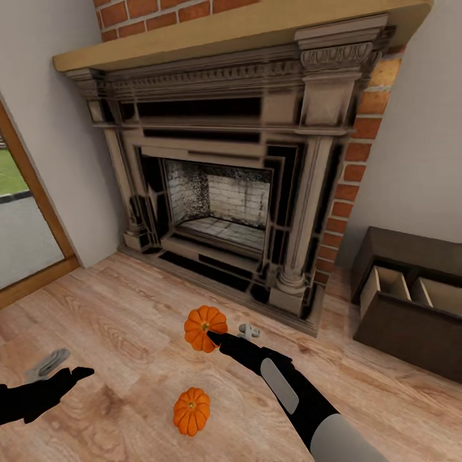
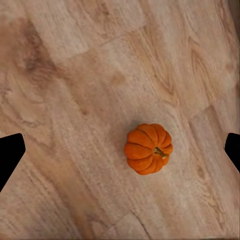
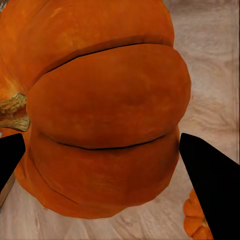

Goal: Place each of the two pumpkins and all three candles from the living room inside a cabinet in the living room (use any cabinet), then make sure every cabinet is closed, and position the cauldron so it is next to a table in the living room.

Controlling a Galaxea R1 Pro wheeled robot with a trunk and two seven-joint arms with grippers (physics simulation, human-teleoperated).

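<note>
Pumpkin (image 1: 205, 328) between right jaws, stem sideways, second pumpkin (image 1: 192, 410) on floor

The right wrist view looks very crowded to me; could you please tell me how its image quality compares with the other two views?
Right wrist view: the held pumpkin sits so close it looks oversized and soft-edged, between the right hand fingers. Left wrist view: evenly lit, the other pumpkin crisp with only a faint shadow. Head view: wide-angle, the fireplace columns splay outward.

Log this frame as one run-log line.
stage: grasping first pumpkin | right gripper: at far pumpkin, fingers either side, grip unconfirmed | left gripper: open, empty | near pumpkin: on floor | cabinet: drawer open
</note>
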